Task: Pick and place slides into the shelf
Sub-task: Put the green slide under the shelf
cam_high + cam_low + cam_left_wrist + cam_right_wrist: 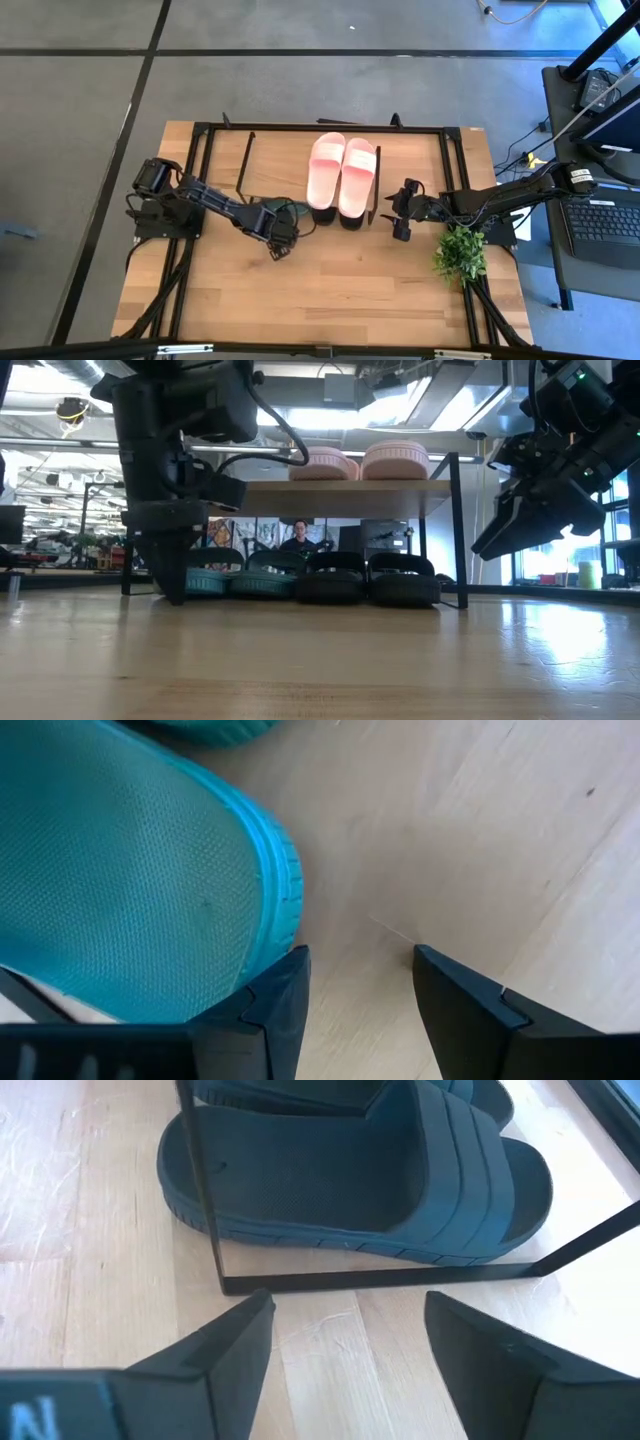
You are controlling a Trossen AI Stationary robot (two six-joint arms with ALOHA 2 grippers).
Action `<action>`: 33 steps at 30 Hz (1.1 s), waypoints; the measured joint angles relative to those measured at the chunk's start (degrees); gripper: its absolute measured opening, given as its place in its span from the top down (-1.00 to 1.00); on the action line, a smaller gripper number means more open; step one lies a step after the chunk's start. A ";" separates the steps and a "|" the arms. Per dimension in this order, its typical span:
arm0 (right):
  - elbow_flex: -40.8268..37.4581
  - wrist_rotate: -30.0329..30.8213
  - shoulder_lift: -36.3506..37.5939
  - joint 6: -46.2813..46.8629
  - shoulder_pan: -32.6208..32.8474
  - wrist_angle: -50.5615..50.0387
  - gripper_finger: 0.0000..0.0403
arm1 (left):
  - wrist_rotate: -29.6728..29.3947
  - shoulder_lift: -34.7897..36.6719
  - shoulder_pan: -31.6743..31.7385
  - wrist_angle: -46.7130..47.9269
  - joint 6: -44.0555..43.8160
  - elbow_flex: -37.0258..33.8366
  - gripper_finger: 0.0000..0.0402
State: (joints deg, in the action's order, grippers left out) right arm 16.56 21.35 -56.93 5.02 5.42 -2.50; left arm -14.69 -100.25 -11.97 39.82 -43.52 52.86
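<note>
The left hand (277,243) hangs low over the table (330,300), fingers apart and holding nothing, its tips just off the heel of a green slide (130,880). In the wrist view only bare wood lies between the fingers. That green pair (235,582) sits under the shelf (340,486), at about nine o'clock from the black pair (368,580) beside it. The pink pair (341,172) lies on top of the shelf board, toes pointing to twelve o'clock.

The right hand (402,226) waits at three o'clock of the shelf, fingers spread wide and empty, facing the black wire side frame with a black slide just behind it. A small plant (460,254) stands by that arm, at about five o'clock from the shelf.

By my reckoning the job is all but done: all three pairs are on or under the shelf, and no slide lies loose on the table. What may remain is a nudge to square up the green pair.
</note>
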 joint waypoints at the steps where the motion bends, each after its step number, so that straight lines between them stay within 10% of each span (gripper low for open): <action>1: 0.00 -0.01 0.01 0.48 -0.01 0.00 -0.29 | -0.05 0.00 -0.30 0.03 -0.04 -0.01 0.16; 16: 0.00 0.02 0.01 0.85 -0.01 -0.04 -0.29 | -7.22 11.24 -9.00 10.88 -4.23 -0.63 0.16; 33: 0.00 0.01 -0.01 0.88 0.00 -0.23 -0.29 | -13.65 27.65 -10.92 -11.88 1.85 -17.76 0.16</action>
State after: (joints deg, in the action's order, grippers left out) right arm 16.56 21.36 -56.94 5.90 5.42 -2.74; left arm -28.34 -72.59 -22.90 27.95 -41.67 35.10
